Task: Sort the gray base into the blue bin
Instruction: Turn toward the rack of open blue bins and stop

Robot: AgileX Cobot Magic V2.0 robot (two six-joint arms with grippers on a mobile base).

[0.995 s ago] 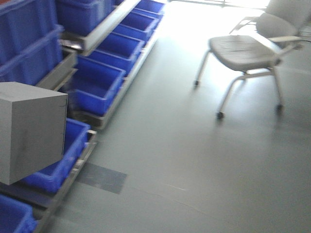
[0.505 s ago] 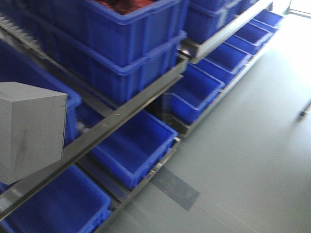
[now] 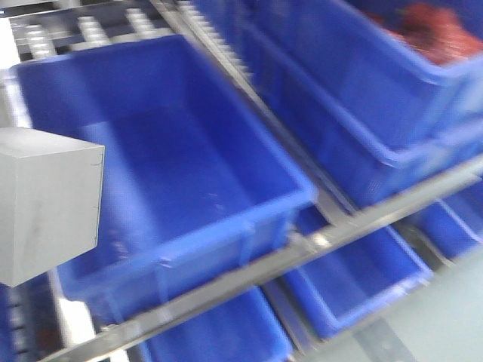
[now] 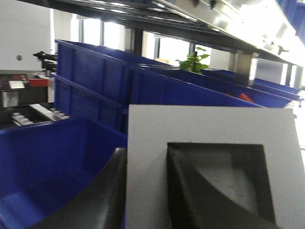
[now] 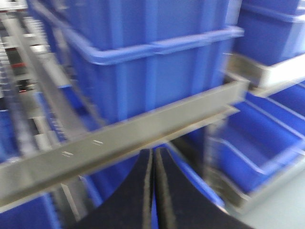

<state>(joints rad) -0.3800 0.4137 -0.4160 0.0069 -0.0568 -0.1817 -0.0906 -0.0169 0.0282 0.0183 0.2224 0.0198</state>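
Note:
The gray base (image 3: 45, 204) is a light gray block at the left edge of the front view, held just to the left of a large empty blue bin (image 3: 189, 241) on the rack. In the left wrist view my left gripper (image 4: 147, 152) is shut on the gray base (image 4: 209, 124). One dark finger lies outside its left wall and the other sits in its square recess. The blue bin's inner wall (image 4: 43, 157) is below and to the left. My right gripper (image 5: 153, 152) is shut and empty, in front of a metal shelf rail (image 5: 119, 138).
Several more blue bins fill the rack, one at the upper right holding red items (image 3: 430, 30). A metal rail (image 3: 339, 234) runs under the big bin. Conveyor rollers (image 3: 90, 26) lie behind it. Gray floor (image 3: 453, 324) shows at the lower right.
The view has swung from the open floor and chair to the rack, close over a large blue bin. The gray base keeps its place in the left gripper.

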